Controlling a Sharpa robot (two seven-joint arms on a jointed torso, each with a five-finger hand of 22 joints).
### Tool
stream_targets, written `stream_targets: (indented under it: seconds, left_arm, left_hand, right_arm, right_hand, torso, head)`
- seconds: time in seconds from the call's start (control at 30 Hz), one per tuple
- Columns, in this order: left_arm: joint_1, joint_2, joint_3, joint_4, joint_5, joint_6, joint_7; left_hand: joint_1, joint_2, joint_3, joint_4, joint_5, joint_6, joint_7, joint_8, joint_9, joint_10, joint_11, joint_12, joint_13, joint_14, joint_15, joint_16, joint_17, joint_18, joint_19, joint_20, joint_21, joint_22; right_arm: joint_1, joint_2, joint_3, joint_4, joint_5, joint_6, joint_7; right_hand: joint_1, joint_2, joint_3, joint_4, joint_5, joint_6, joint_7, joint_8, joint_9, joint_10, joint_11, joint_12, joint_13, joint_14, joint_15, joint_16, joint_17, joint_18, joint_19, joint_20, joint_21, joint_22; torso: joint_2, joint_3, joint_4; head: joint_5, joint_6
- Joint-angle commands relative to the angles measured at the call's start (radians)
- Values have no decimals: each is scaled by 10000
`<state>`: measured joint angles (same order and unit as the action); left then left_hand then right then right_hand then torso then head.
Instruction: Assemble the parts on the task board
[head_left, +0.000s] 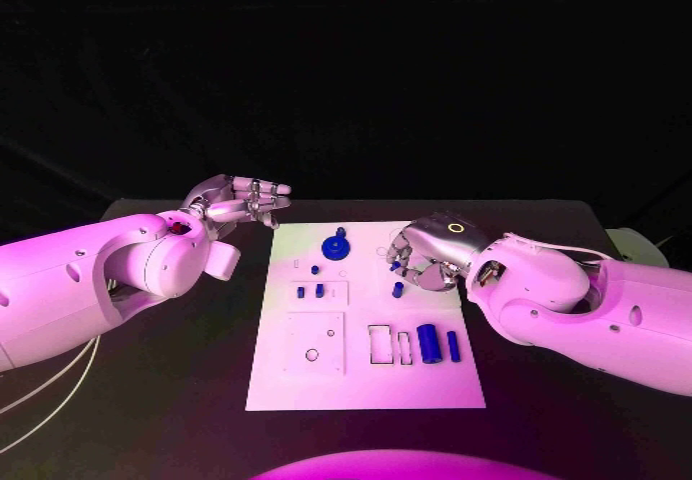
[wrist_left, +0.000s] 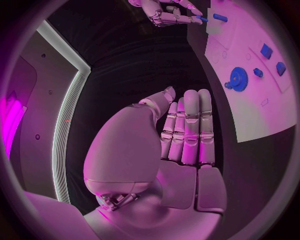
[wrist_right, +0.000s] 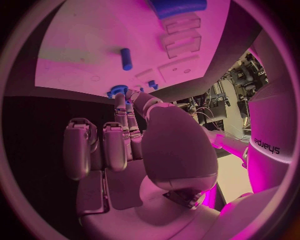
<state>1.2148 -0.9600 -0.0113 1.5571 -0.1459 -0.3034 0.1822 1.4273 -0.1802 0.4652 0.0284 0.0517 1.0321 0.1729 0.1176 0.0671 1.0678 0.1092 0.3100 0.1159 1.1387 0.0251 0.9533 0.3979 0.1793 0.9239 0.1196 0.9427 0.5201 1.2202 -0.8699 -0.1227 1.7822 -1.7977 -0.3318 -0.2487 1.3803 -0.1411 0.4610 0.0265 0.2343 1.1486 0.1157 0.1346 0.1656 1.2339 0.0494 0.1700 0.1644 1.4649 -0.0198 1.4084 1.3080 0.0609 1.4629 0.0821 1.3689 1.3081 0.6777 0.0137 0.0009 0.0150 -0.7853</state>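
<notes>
The white task board (head_left: 361, 385) lies in the middle of the table. On it are a blue gear (head_left: 338, 247), two short blue pegs (head_left: 310, 291), another peg (head_left: 398, 290), a thick blue cylinder (head_left: 428, 343) and a thin one (head_left: 453, 346). My right hand (head_left: 426, 255) hovers over the board's right edge and pinches a small blue part (head_left: 394, 266) between thumb and fingertip; the left wrist view also shows this part (wrist_left: 201, 19). My left hand (head_left: 238, 200) floats off the board's far left corner, fingers straight (wrist_left: 190, 127), holding nothing.
Empty rectangular slots (head_left: 389, 346) sit beside the thick cylinder, and a square plate with a small hole (head_left: 313, 343) lies on the board's near left. Black table (head_left: 173, 400) surrounds the board. My right forearm (head_left: 591, 310) crosses the table's right side.
</notes>
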Motion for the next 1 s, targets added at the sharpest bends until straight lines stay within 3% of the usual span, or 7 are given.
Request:
stream_targets:
  seconds: [0.03, 0.3, 0.73, 1.0]
  left_arm:
    - [10, 71, 3, -22, 8, 162, 27]
    - [10, 183, 2, -30, 8, 177, 15]
    - [11, 349, 1, 10, 8, 217, -15]
    - [12, 397, 1, 35, 8, 242, -19]
  left_hand:
    - [8, 89, -28, -32, 9, -59, 20, -69, -10, -69, -23, 46, 10, -42, 36, -68, -16, 49, 60, 14, -35, -9]
    - [3, 91, -39, -34, 8, -71, 26, -74, -9, -90, -15, 52, 11, -49, 43, -84, -25, 48, 58, 19, -48, -18]
    - [1, 91, -42, -35, 8, -73, 27, -74, -9, -96, -14, 55, 11, -51, 45, -89, -28, 48, 57, 21, -52, -20]
    - [-1, 92, -46, -36, 8, -76, 29, -75, -8, -102, -12, 57, 11, -52, 46, -93, -30, 48, 56, 22, -57, -23]
  right_arm:
    - [-28, 208, -17, 241, -85, -104, -53]
    - [-249, 846, -95, 324, -90, -2, 31]
    - [-931, 1818, -177, -235, -56, 171, 214]
    - [-1162, 2120, -195, -637, -54, 253, 261]
  right_hand:
    - [-95, 23, 67, -10, -46, 72, 25, 48, 16, 100, 3, -45, -8, 634, -57, 48, 335, -187, 267, -15, 67, 1889]
    - [-99, 25, 72, -10, -49, 73, 23, 46, 17, 103, 2, -47, -9, 631, -58, 36, 317, -188, 269, -15, 70, 1891]
    - [-106, 35, 80, -7, -48, 72, 24, 42, 17, 105, 2, -52, -11, 627, -59, 22, 294, -184, 263, -16, 56, 1886]
    - [-120, 40, 84, -4, -49, 64, 27, 34, 17, 103, 5, -61, -15, 626, -60, 20, 290, -181, 257, -18, 41, 1882]
  torso:
    - [-11, -13, 33]
    - [1, -38, 40]
    - [9, -27, 35]
    - [7, -19, 27]
  head:
    - [253, -64]
    - [776, -221]
    - [1132, -462]
    - [1223, -536]
